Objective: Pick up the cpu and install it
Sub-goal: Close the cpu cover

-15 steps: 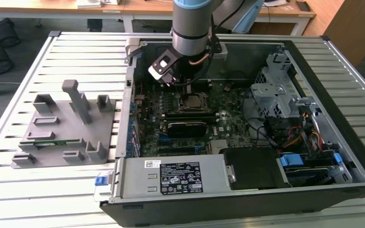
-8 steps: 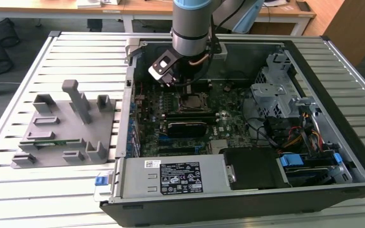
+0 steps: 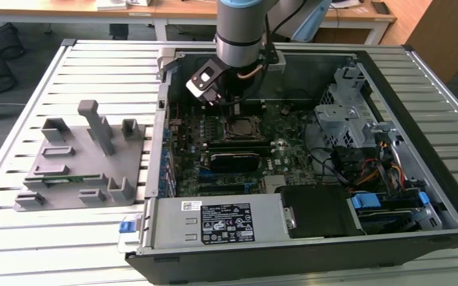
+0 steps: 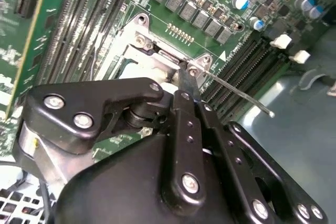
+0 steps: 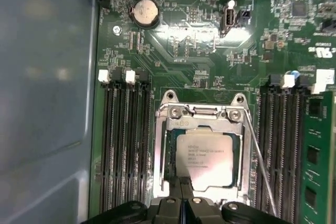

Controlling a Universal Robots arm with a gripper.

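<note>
My gripper is clenched, its two black fingers pressed flat together with nothing between them. Their tips sit at one edge of the cpu; whether they touch it I cannot tell. The cpu lies flat inside the socket's bright metal frame on the green motherboard, and its square top is a dull silver with a patch of glare. A thin wire lever slants away from one corner of the frame, close beside my fingers. Long black memory slots with white end clips run along both sides of the socket. Beyond one set of slots a green card stands on edge, and beyond the other rises the smooth grey-blue case wall. A round, shiny coin battery sits farther off on the board. In the exterior view my arm reaches straight down into the open black computer case, which lies on its side on a desk of ribbed metal slats. Inside the case, a perforated metal drive cage and a tangle of coloured cables crowd the exterior view's right. A grey power supply box with a label fills the near edge. Outside the case, at the exterior view's left, a matte grey fixture of blocks and posts rests on the desk. A green memory stick lies in it.
</note>
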